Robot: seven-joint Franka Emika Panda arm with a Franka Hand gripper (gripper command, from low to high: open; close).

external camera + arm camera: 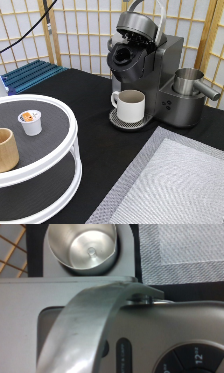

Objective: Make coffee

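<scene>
With the gripper sitting out of the exterior view — so its opening and any hold cannot be told — the small white foil-topped coffee pod [30, 121] is resting on the round white two-tier tray [60, 162] beside a tan wooden cup [7, 149], well apart from the dark grey lid-raised coffee machine [145, 70] — a light, small pod likely risking tipping or slipping under an off-centre pinch.

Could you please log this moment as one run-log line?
tool: not in view | lid: raised | pod: on tray | mug: under brewer

The coffee [30, 121], a small white pod (orange-brown foil top), stands upright on the tiered stand's upper shelf [50, 130].
</scene>
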